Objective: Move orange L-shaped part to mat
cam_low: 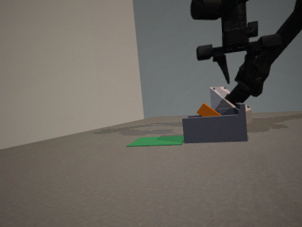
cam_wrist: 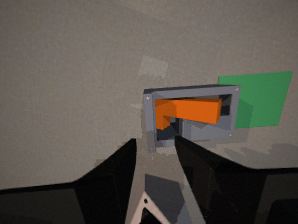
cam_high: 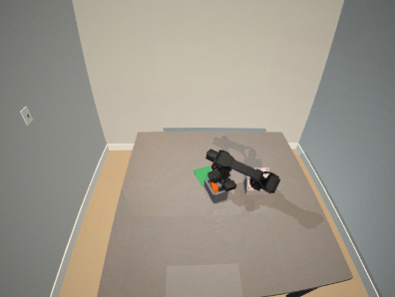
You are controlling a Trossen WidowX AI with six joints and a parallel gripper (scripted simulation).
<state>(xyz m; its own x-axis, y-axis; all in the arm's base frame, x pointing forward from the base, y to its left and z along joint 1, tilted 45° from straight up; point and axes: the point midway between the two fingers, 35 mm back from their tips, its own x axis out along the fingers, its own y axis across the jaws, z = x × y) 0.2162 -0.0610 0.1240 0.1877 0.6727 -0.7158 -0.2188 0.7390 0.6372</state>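
Observation:
The orange L-shaped part (cam_high: 214, 187) (cam_low: 207, 110) (cam_wrist: 192, 109) is tipped in the grey tray (cam_high: 217, 197) (cam_low: 215, 130) (cam_wrist: 149, 120). Its straight end, on the side near the green mat (cam_high: 201, 174) (cam_low: 156, 142) (cam_wrist: 262, 100), stands up above the rim. Its L-shaped end is low in the pocket, by the tray's taller end wall. My gripper (cam_low: 233, 81) (cam_wrist: 155, 141) is open with nothing between the fingers. It hangs above the tray, towards the taller wall, clear of the part. In the exterior view one finger blends into the dark arm behind.
The mat lies flat against the tray's low end. A pale pink-white bracket (cam_low: 218, 97) stands behind the tray at the arm's base. The tray's taller end wall rises on the side away from the mat.

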